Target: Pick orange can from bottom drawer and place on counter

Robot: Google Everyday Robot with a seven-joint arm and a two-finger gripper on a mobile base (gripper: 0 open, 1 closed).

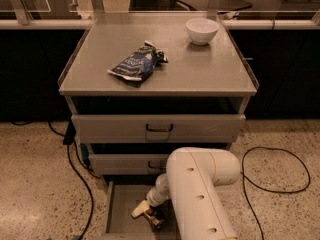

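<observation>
The bottom drawer (121,204) is pulled open at the foot of the cabinet. The orange can (154,218) lies on the drawer's grey floor, small and dark gold. My gripper (145,211) is down inside the drawer, right at the can's left side and touching or nearly touching it. My cream arm (200,194) reaches in from the right and hides the drawer's right half. The counter (195,74) is the flat grey cabinet top above.
A dark blue snack bag (137,64) lies left of centre on the counter, and a white bowl (202,30) stands at its back right. Two upper drawers (159,128) with black handles are shut. Black cables (75,179) run over the floor on both sides.
</observation>
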